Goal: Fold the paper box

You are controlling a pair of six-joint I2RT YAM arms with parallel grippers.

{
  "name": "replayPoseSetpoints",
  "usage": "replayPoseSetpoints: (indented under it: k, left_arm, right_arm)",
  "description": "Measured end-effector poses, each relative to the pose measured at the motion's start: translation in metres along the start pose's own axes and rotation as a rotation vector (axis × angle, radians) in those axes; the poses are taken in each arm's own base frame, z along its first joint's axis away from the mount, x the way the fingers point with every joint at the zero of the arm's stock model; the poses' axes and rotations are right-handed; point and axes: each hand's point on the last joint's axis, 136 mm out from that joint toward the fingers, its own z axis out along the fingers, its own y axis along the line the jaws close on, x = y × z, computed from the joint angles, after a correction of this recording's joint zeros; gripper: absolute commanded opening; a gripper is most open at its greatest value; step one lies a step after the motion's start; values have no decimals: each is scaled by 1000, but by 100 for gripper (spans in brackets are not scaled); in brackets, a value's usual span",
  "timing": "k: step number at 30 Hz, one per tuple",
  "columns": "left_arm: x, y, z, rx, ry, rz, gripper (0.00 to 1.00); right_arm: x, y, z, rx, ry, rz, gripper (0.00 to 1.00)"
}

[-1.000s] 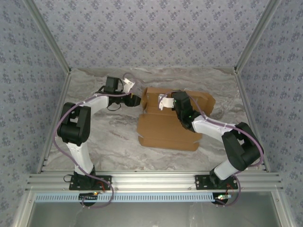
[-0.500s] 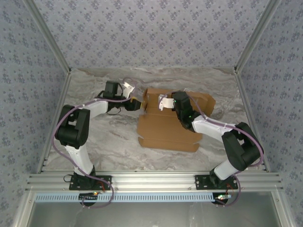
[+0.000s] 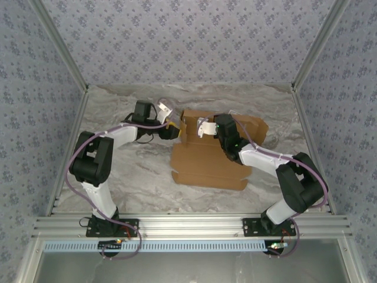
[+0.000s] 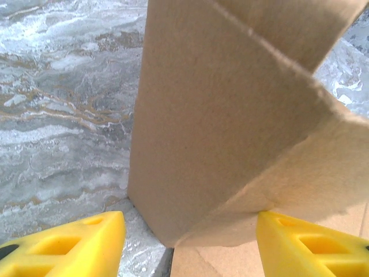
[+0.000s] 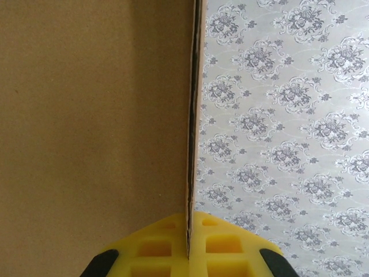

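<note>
Brown cardboard paper box (image 3: 206, 165) lies mid-table on the grey marbled tabletop (image 3: 129, 177), its far flaps raised. Right gripper (image 3: 201, 127), arm bent inward, pinches an upright panel's edge. Left gripper (image 3: 174, 131), arm reaching rightward, gapes wide at the left flap's corner, gripping nothing.

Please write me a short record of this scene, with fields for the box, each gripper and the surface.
object: paper box, brown cardboard, partly folded
left gripper: open, fingers apart at the foot of an upright flap
right gripper: shut on the thin edge of a raised panel
surface: marbled table
</note>
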Motion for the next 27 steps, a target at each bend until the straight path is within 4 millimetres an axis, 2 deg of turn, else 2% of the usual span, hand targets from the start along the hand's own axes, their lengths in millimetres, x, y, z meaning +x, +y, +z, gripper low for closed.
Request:
replayPoseSetpoints:
  k: [8, 18, 27]
  left_arm:
    - [-5, -3, 8, 6, -17, 15, 65]
    - [-15, 4, 14, -49, -58, 35, 66]
    - [-11, 10, 20, -117, -96, 43, 66]
  right_arm:
    - [0, 1, 1, 3, 4, -1, 0]
    - [-1, 2, 0, 40, 14, -8, 0]
    - [-3, 3, -3, 67, 15, -18, 0]
